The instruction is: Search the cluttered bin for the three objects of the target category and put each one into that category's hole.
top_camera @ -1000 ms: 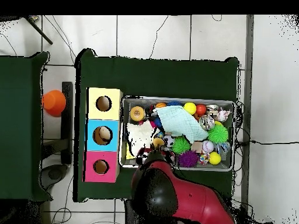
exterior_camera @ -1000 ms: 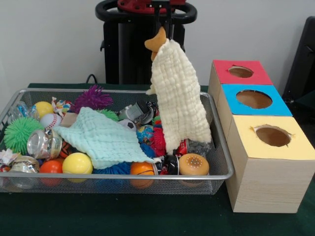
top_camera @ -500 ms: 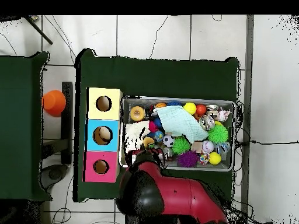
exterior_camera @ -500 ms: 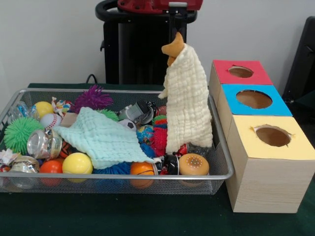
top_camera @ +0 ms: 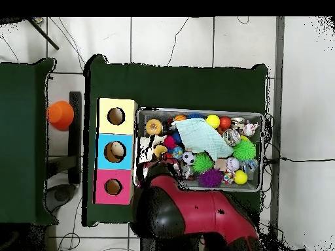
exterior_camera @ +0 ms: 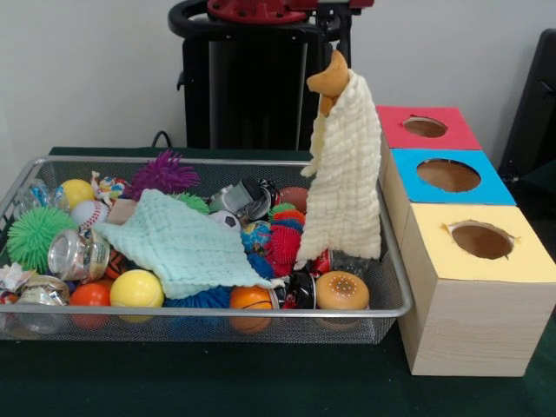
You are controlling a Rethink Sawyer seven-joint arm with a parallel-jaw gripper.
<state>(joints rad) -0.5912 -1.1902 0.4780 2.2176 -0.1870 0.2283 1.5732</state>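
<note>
So the green-covered table (exterior_camera: 200, 382) has a wire mesh bin (exterior_camera: 217, 308) stuffed with junk, and right beside it a row of three wooden boxes with round holes: yellow-topped box (exterior_camera: 482, 239), blue-topped box (exterior_camera: 447, 175) and red-topped box (exterior_camera: 424, 127). From overhead the red and black arm (top_camera: 190, 219) covers the bin's corner next to the red one.

The cream waffle-weave cloth (exterior_camera: 345, 174) hangs up in the air above the bin's box-side end, its bottom edge just over the toys, with an orange tip poking out the top. The gripper (exterior_camera: 334, 26) is clamped on that top bit.

A mint green cloth (exterior_camera: 178, 243) is draped over the pile. Around it: a purple spiky ball (exterior_camera: 163, 172), a yellow ball (exterior_camera: 136, 288), a brown donut-looking toy (exterior_camera: 341, 291).
</note>
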